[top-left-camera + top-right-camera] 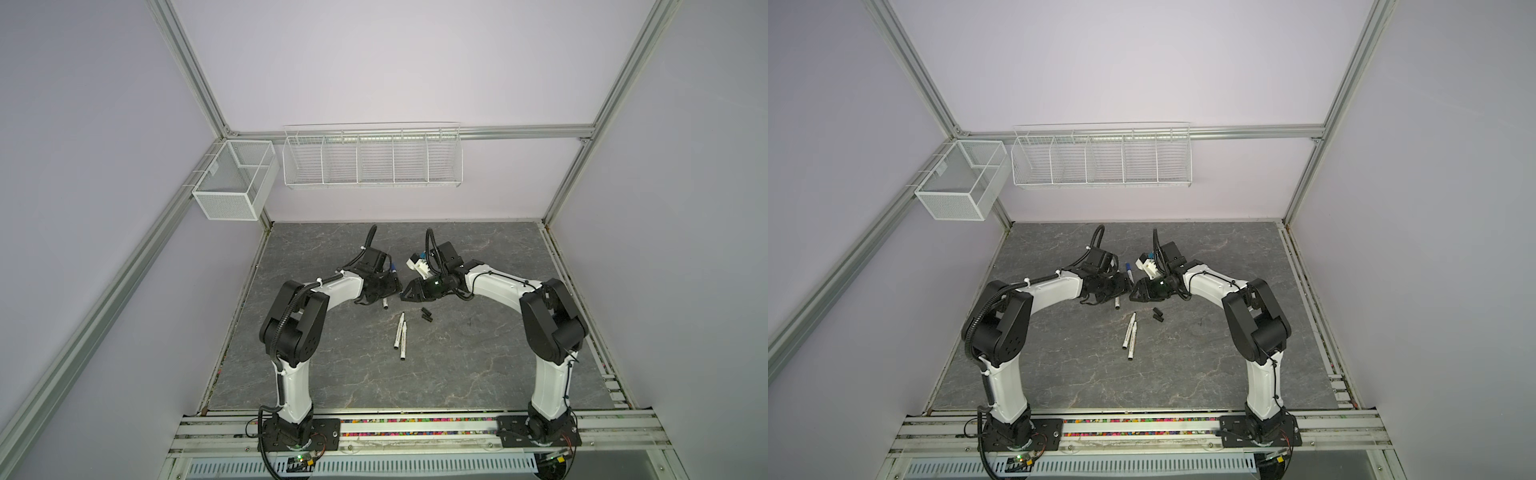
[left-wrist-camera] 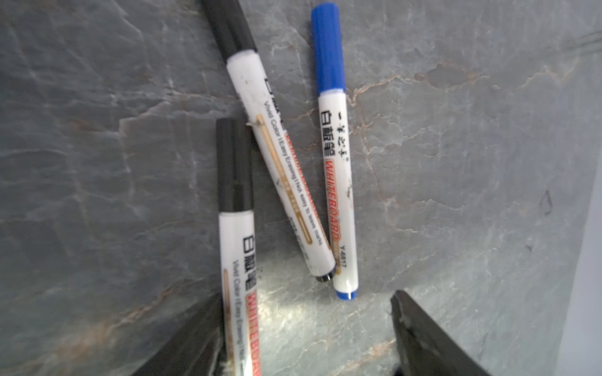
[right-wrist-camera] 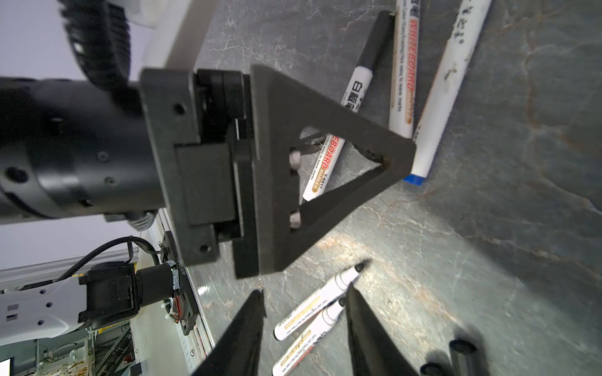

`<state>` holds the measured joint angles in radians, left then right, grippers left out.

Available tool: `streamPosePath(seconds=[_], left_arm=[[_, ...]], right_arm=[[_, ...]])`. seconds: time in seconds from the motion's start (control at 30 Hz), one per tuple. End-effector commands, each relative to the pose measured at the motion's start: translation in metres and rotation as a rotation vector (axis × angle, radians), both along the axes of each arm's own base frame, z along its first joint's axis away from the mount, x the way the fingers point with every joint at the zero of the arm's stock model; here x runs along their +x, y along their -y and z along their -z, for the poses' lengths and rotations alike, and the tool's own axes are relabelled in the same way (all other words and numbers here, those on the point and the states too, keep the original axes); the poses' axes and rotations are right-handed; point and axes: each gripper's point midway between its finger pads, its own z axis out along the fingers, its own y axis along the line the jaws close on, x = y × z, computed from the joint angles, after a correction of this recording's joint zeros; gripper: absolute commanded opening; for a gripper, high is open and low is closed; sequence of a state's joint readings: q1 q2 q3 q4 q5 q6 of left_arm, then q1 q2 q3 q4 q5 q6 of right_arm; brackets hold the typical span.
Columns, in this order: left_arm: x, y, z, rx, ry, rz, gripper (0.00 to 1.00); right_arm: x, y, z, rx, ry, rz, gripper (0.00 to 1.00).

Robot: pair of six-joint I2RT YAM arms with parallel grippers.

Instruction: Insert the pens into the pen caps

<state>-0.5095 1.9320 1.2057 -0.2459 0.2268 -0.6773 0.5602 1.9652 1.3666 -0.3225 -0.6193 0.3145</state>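
Observation:
Three capped pens lie under my left gripper [image 2: 308, 312]: a blue-capped pen [image 2: 337, 169], a black-capped pen [image 2: 283, 169] leaning across it, and a second black-capped pen [image 2: 236, 228] alongside one finger. The jaws stand wide apart, so it is open. In both top views it [image 1: 376, 291] hangs over these pens near the table's middle. My right gripper [image 3: 304, 293] is closing and holds nothing, tip to tip with the left gripper [image 1: 402, 296]. Two uncapped pens [image 1: 400, 332] lie side by side nearer the front. Two black pen caps [image 1: 426, 315] lie to their right.
The dark stone-patterned table [image 1: 478, 353] is walled by a metal frame. A white wire rack [image 1: 372, 158] hangs on the back wall and a mesh box [image 1: 232, 183] on the left wall. Both arm bases sit on the front rail [image 1: 415, 428].

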Motion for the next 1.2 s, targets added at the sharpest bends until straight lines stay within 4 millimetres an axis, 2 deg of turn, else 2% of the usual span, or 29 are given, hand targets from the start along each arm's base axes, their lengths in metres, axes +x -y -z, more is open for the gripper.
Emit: streamPosePath(seconds=[0.0, 0.2, 0.47, 0.63, 0.83, 0.97, 1.17], left_arm=[[-0.018, -0.008, 0.027, -0.031, -0.077, -0.007, 0.79], [-0.017, -0.014, 0.018, -0.080, -0.039, -0.011, 0.80], [-0.013, -0.018, 0.007, -0.144, 0.011, -0.032, 0.81], [-0.009, -0.016, -0.011, -0.208, 0.086, -0.034, 0.81], [-0.010, -0.025, -0.026, -0.248, 0.207, -0.078, 0.77], [-0.009, -0.039, -0.032, -0.205, 0.250, -0.131, 0.69], [-0.010, -0.071, -0.044, 0.011, 0.344, -0.206, 0.67]], right_arm=[[0.000, -0.009, -0.001, 0.023, -0.003, -0.020, 0.44], [0.006, -0.005, -0.004, 0.053, 0.013, 0.029, 0.44], [0.007, -0.007, 0.013, 0.046, -0.045, 0.040, 0.43], [0.008, -0.013, 0.016, 0.063, -0.079, 0.022, 0.42], [0.012, -0.005, 0.018, 0.029, -0.062, 0.058, 0.41], [0.011, 0.000, 0.013, 0.024, -0.054, 0.070, 0.41], [0.005, 0.011, 0.004, -0.014, -0.021, 0.054, 0.41]])
